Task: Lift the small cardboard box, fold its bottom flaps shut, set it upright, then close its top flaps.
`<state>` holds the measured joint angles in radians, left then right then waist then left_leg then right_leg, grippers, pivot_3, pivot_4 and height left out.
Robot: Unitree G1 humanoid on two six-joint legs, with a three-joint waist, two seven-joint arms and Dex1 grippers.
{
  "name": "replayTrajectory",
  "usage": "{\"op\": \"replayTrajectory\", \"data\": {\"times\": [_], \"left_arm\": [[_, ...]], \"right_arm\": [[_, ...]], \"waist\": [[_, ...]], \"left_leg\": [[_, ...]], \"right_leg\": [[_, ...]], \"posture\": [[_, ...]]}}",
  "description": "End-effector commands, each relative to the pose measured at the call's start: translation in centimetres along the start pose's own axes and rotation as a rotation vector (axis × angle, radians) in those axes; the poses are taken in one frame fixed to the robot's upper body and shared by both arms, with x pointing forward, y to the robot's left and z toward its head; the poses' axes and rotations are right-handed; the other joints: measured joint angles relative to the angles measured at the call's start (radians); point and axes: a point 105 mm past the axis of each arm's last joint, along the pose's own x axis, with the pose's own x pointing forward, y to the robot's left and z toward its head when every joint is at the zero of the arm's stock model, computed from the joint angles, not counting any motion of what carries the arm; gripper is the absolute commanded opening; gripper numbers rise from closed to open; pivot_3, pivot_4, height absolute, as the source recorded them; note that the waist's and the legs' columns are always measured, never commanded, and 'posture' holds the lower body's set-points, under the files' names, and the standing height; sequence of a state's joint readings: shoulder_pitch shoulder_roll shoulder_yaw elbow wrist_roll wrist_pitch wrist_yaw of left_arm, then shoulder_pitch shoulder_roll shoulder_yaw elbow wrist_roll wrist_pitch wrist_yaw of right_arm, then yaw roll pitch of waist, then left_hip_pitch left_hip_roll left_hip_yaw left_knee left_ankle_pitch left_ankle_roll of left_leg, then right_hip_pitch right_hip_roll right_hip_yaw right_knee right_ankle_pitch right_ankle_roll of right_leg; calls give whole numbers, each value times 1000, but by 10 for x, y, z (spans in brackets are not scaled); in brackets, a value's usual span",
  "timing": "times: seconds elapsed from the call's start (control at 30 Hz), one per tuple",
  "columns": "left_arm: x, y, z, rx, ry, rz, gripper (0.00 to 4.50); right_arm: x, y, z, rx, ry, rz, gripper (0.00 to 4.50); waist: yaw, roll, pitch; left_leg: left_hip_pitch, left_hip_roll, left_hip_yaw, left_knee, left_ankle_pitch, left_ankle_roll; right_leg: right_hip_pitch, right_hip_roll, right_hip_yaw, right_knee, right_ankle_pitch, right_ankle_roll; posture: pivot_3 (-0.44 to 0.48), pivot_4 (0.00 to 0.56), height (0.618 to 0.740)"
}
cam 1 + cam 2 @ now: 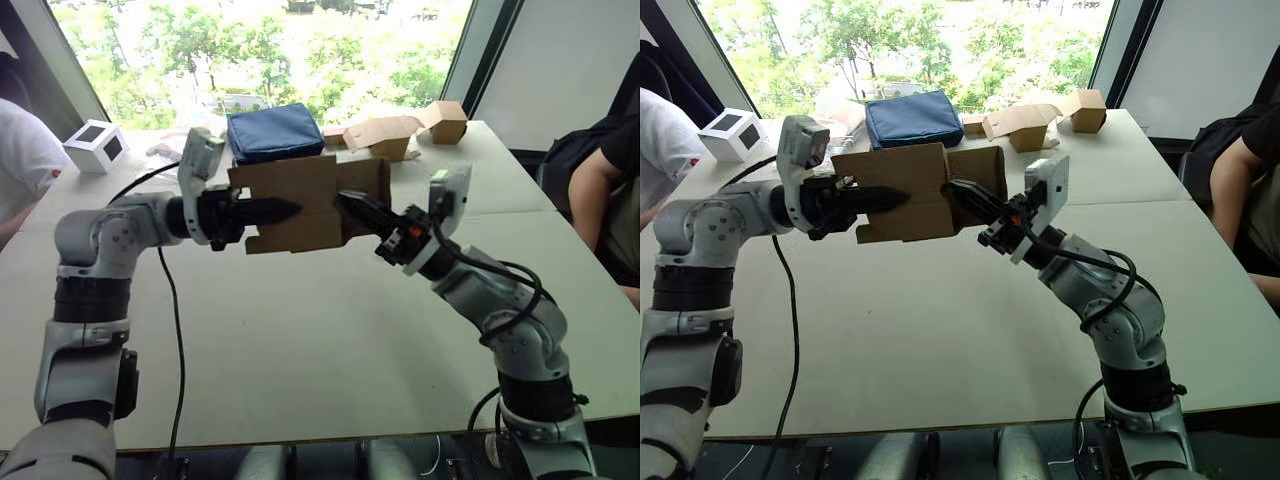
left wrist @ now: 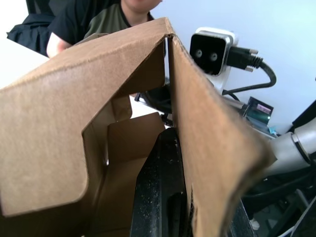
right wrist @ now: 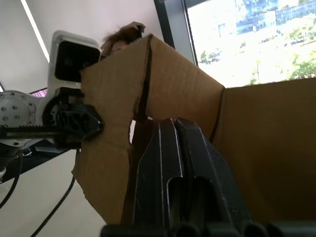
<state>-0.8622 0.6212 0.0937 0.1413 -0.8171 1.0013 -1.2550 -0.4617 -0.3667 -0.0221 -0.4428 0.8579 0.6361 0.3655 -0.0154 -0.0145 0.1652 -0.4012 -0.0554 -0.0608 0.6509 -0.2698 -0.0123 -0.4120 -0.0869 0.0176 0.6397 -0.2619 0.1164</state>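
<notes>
Gripping small cardboard box, left hand

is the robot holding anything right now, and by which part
The small cardboard box, held off the table by the left gripper, on a wall at its left side; the right gripper holds nothing.

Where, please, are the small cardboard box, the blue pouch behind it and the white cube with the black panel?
small cardboard box [image 1: 300, 195]: left eye view, on its broad brown side panel.
blue pouch [image 1: 275, 131]: left eye view, on the middle of its fabric top.
white cube [image 1: 92, 150]: left eye view, on its white front corner.
</notes>
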Motion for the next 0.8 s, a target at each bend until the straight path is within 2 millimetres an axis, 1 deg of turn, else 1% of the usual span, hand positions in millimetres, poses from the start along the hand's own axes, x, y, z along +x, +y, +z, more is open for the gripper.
{"op": "replayTrajectory", "data": {"times": [0.03, 0.1, 0.13, 0.2, 0.33, 0.37, 0.47, 0.53, 0.63, 0.8], "left_arm": [[2, 2, 19, 79, -37, 4, 0], [4, 6, 18, 105, -32, 7, 0], [4, 6, 17, 113, -28, 4, 0], [7, 8, 18, 130, -26, 2, 0], [7, 10, 23, 145, -43, -4, 0], [7, 10, 24, 146, -44, -5, 0], [8, 10, 25, 145, -45, -17, 0], [11, 8, 26, 146, -43, -35, 0], [13, 5, 27, 148, -37, -53, 0], [17, 1, 27, 155, -34, -75, 0]], "right_arm": [[-5, 5, 37, -35, -122, 35, 10], [-11, 7, 48, 3, -163, 49, 10], [-13, 7, 51, 15, -169, 52, 10], [-23, 8, 50, 39, -151, 52, 10], [-46, 7, 33, 46, -5, 35, 10], [-50, 7, 31, 48, 17, 34, 10], [-58, 6, 13, 42, 120, 11, 10], [-57, 5, 5, 42, 143, 1, 10], [-48, 1, -1, 22, 145, -11, 10], [-35, -8, 5, 4, 84, -36, 10]], "waist": [[0, 0, 0], [2, 0, 0], [2, 0, 0], [2, 0, 0], [5, 0, 0], [4, 0, 0], [0, 0, 0], [-1, 0, 0], [-2, 0, 0], [2, 0, 0]], "left_leg": [[0, 0, 0, 0, 0, 0], [1, 0, 0, 0, 0, 0], [1, 0, 0, 0, 0, 0], [0, 0, 0, 0, 0, 0], [0, 0, 0, 0, 0, 0], [0, 0, 0, 1, 0, 1], [0, 0, 0, 1, -1, 1], [0, 1, 0, 0, -1, 1], [1, 1, 0, 0, -1, 1], [1, 1, 0, 1, 0, 1]], "right_leg": [[0, 0, 0, 1, 0, 0], [0, 0, 0, 1, 0, 0], [0, 0, 0, 1, 0, 0], [0, 0, 0, 1, 0, 0], [2, 0, 0, -1, 0, 0], [2, -1, 0, -1, 0, 0], [2, 0, 0, -1, 0, 0], [2, 0, 0, -1, 0, 0], [2, 1, 0, -1, 0, 0], [2, 1, 0, -1, 0, 0]], "posture": [[0, 150, 740], [0, 150, 740], [0, 150, 740], [0, 150, 740], [0, 150, 740], [0, 150, 740], [0, 150, 740], [0, 150, 740], [0, 150, 740], [0, 150, 740]]}}
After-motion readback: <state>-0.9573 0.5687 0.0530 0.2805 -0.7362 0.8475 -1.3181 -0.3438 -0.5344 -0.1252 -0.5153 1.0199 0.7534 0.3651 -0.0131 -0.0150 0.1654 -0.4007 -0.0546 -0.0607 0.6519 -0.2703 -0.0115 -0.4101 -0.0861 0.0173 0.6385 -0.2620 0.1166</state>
